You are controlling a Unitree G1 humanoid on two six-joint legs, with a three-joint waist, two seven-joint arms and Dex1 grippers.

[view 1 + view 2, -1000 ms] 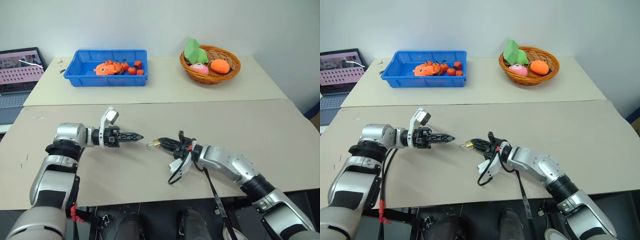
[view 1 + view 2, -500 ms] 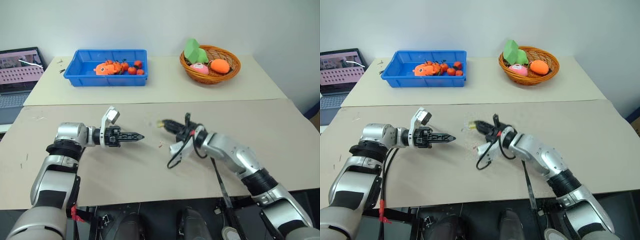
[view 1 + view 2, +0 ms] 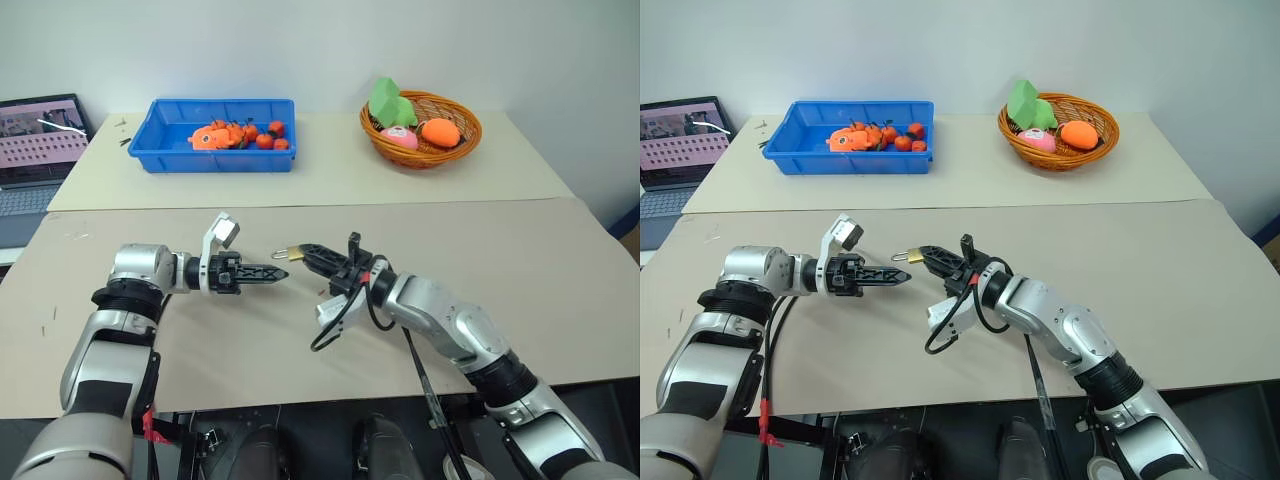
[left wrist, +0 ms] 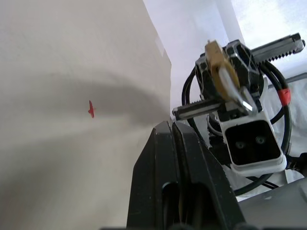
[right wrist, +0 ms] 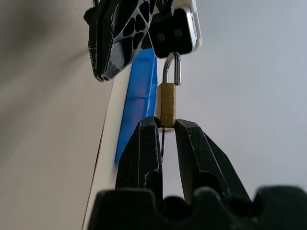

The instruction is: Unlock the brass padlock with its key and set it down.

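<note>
My right gripper (image 3: 297,250) is shut on the brass padlock (image 3: 287,254) and holds it above the table, out toward my left gripper (image 3: 283,272). In the right wrist view the black fingers (image 5: 144,143) pinch the lower end of the padlock's brass body (image 5: 166,103), and its silvery shackle (image 5: 171,67) is open and points away toward the left gripper. The left gripper (image 4: 171,125) is shut, lying level, its tip just short of the padlock (image 4: 218,60). I cannot make out the key in any view.
A blue bin (image 3: 225,135) of orange toys stands at the back left, a wicker basket (image 3: 420,128) of toys at the back right, a laptop (image 3: 35,150) at the far left. A black cable (image 3: 330,325) loops under my right wrist. A red speck (image 4: 91,109) lies on the tabletop.
My right gripper has risen and swung left with the padlock, ending close to the left gripper's tip. The left arm has stayed still.
</note>
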